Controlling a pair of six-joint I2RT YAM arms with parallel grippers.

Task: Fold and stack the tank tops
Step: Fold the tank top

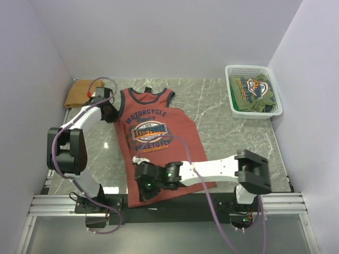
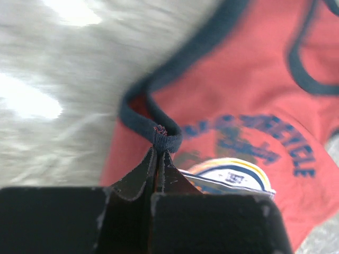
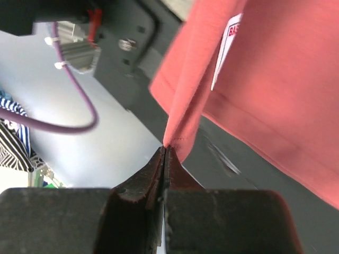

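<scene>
The rust-red tank top (image 1: 183, 140) with dark trim and chest lettering lies spread face up mid-table. My left gripper (image 1: 113, 112) is at its left armhole; in the left wrist view that gripper (image 2: 160, 151) is shut on the dark armhole trim (image 2: 168, 141). My right gripper (image 1: 141, 186) is at the near left hem; seen from the right wrist, it (image 3: 166, 151) is shut on the hem corner of the red cloth (image 3: 185, 127), lifted a little off the table. The plain tan-brown tank top (image 1: 79, 93) sits folded at the back left corner.
A white mesh basket (image 1: 233, 71) at the back right holds a green printed garment (image 1: 254, 90). White walls close in on both sides and the back. A metal rail (image 1: 175, 203) runs along the near table edge, under the red hem.
</scene>
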